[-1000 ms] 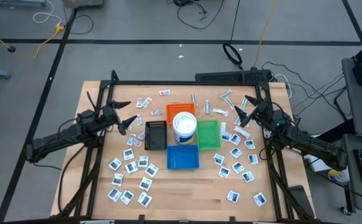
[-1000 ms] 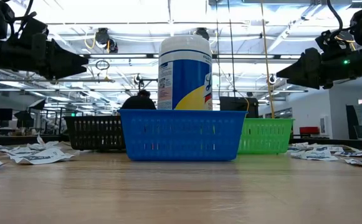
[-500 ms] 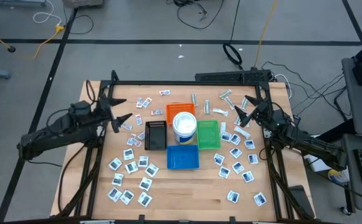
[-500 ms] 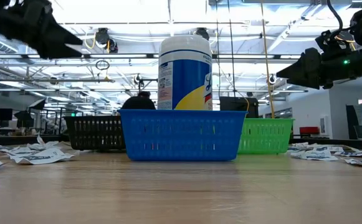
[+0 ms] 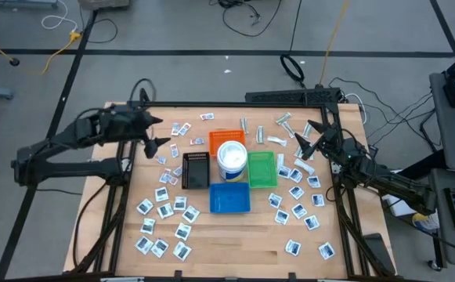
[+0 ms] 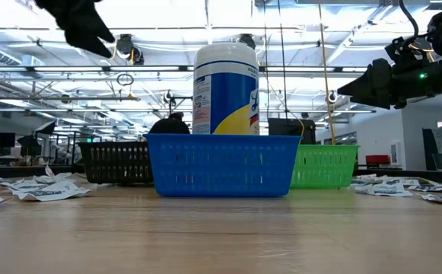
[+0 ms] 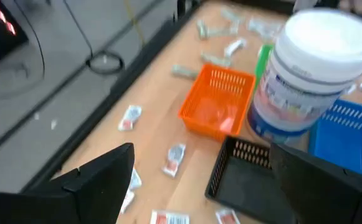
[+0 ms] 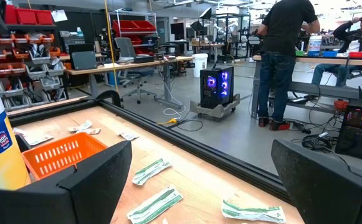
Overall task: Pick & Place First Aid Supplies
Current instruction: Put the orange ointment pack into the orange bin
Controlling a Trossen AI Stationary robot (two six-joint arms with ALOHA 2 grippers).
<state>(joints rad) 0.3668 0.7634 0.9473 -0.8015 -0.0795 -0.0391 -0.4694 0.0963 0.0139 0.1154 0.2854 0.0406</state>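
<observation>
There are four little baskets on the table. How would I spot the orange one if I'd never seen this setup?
Find the tall white tub with a blue band, standing in the middle of the wooden table. Four small baskets crowd around it, and the orange basket sits on the tub's far side, toward the table's back edge. It is the only orange one; the others are black, blue and green.

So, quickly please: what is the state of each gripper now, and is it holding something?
Left gripper: jaws open, holding nothing, above the table's far left part.
Right gripper: jaws open, holding nothing, above the packets on the right.
</observation>
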